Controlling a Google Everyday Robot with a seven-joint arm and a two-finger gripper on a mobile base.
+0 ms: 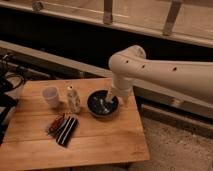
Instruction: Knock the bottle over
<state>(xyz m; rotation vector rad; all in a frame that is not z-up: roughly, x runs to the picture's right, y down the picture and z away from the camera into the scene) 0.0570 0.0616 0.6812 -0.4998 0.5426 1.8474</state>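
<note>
The bottle is small, slim and clear-whitish with a pale cap. It stands upright on the wooden table, between the white cup on its left and the dark round bowl on its right. My white arm reaches in from the right. My gripper hangs at the bowl's right rim, roughly a bowl's width to the right of the bottle and apart from it.
A dark and red flat packet lies in front of the bottle. Dark cables and gear sit off the table's left edge. A dark ledge with railing posts runs behind the table. Speckled floor lies to the right.
</note>
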